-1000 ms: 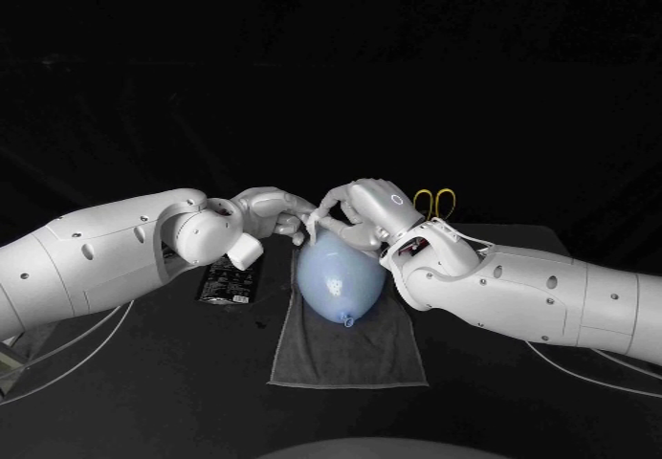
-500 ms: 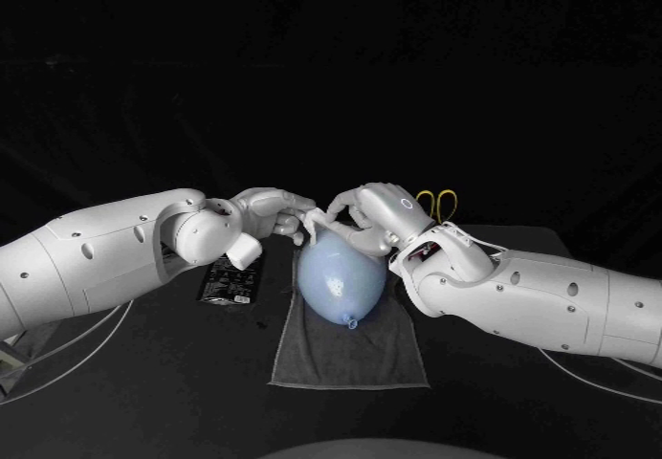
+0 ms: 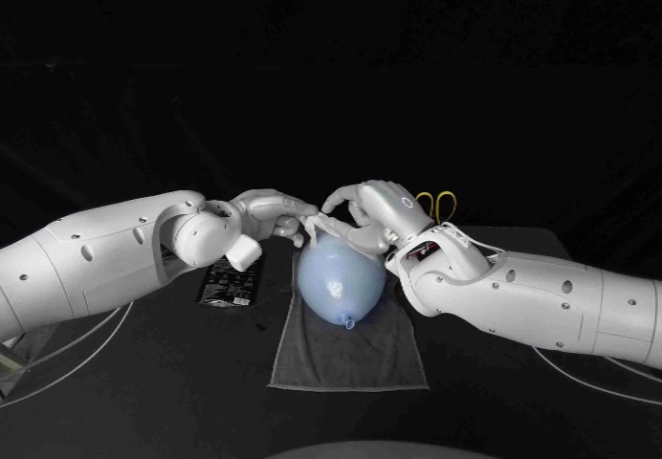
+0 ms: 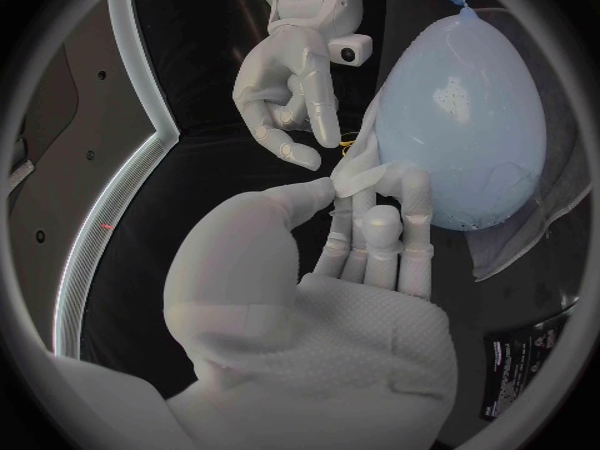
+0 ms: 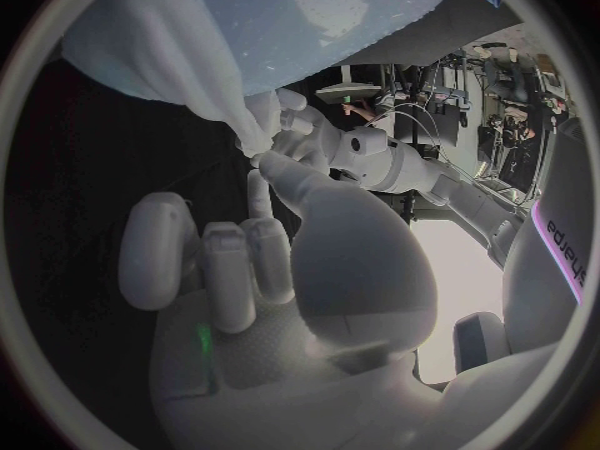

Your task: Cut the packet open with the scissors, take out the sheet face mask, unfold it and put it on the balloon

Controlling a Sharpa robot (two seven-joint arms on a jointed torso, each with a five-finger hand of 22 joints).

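Observation:
A pale blue balloon (image 3: 341, 277) lies on a grey towel (image 3: 352, 354), knot toward me. The thin white sheet mask (image 5: 163, 50) drapes over its far end. My left hand (image 3: 274, 212) and right hand (image 3: 364, 212) meet there, nearly touching. In the left wrist view my left hand (image 4: 338, 260) pinches a mask edge (image 4: 360, 178) between thumb and finger beside the balloon (image 4: 469, 140). My right hand (image 5: 263, 260) pinches another mask corner at the balloon's far end. The black packet (image 3: 231, 283) lies left of the towel. Yellow-handled scissors (image 3: 436, 202) lie behind my right wrist.
The towel runs from under the balloon toward the table's near edge. My two forearms flank it on either side. Thin cables trail over the black table near both arms.
My right hand has barely moved at the balloon's far end. The left hand and balloon have barely moved.

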